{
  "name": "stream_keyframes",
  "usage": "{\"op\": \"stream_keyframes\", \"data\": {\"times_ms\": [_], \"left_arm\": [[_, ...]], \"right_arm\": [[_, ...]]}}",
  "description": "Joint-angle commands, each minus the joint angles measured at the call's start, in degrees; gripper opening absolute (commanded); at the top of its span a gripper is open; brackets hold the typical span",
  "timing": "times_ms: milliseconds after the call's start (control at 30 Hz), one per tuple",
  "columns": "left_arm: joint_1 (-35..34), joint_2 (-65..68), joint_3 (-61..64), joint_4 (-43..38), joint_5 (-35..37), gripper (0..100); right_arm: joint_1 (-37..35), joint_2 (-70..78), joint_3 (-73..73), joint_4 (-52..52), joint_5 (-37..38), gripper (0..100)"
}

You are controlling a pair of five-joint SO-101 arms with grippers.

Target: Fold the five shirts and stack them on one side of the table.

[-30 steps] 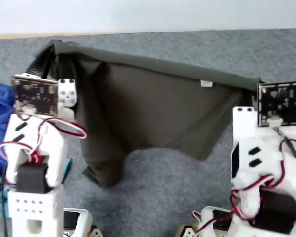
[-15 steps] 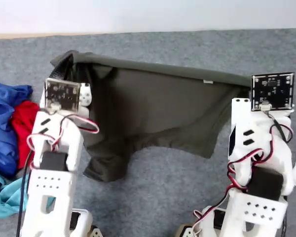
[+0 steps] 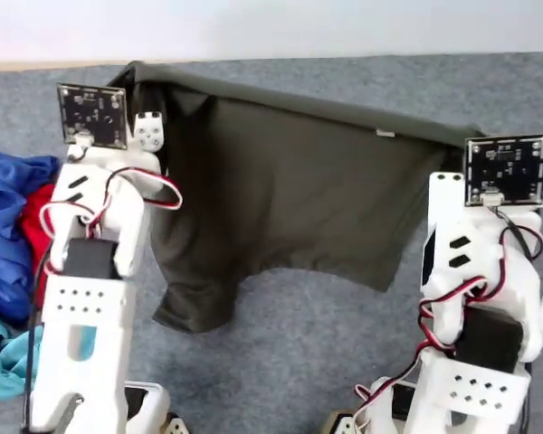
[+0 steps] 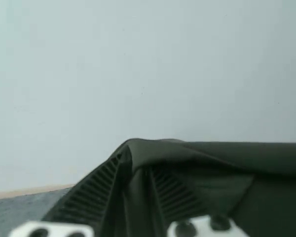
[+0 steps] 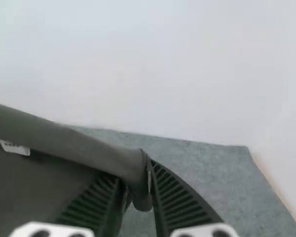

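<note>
A dark olive shirt (image 3: 290, 190) hangs stretched between both arms above the grey table, its lower part draping down to the surface. My left gripper (image 4: 133, 163) is shut on the shirt's far left corner (image 3: 136, 77). Pinched in my right gripper (image 5: 135, 190), which is shut, is the shirt's right corner (image 5: 133, 170), near the table's right side (image 3: 466, 145). A small white label (image 3: 385, 134) shows on the shirt's top edge. A heap of blue, red and teal shirts (image 3: 14, 235) lies at the left edge.
The table is covered in grey carpet (image 3: 299, 344), with free room in front of the hanging shirt. A pale wall (image 3: 271, 27) runs along the far edge. Both arms' white bodies (image 3: 90, 298) (image 3: 480, 298) stand over the near corners.
The left arm has lowered and moved away toward the far edge, lowering the shirt's left corner and pulling the top edge taut. The right arm has barely moved in the last half second.
</note>
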Motion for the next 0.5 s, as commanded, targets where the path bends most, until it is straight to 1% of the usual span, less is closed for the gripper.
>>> {"op": "stream_keyframes", "data": {"times_ms": [0, 67, 133, 233, 300, 367, 467], "left_arm": [[-0.4, -6.3, -4.9, 8.1, 0.6, 0], [-0.4, -9.0, -6.4, 13.8, 0.4, 0], [-0.4, -10.7, -7.4, 20.6, 0.4, 0], [-0.7, -11.1, -8.0, 31.6, 0.3, 0], [-0.8, -11.0, -7.8, 37.5, 0.3, 0], [-0.5, -11.0, -7.8, 41.7, 0.3, 0], [-0.5, -9.7, -7.4, 44.7, 0.0, 0]], "right_arm": [[2.2, -1.3, -6.5, 3.8, 0.6, 0.8], [2.2, -1.3, -8.0, 7.8, 0.8, 0.8], [2.2, -1.2, -8.2, 11.9, 2.7, 0.8], [2.2, -1.2, -8.2, 17.4, 3.7, 0.8], [2.1, -1.2, -8.2, 20.3, 3.8, 0.8], [2.1, -1.0, -8.1, 22.8, 3.8, 0.8], [2.1, -0.7, -7.2, 26.4, 3.8, 0.8]]}}
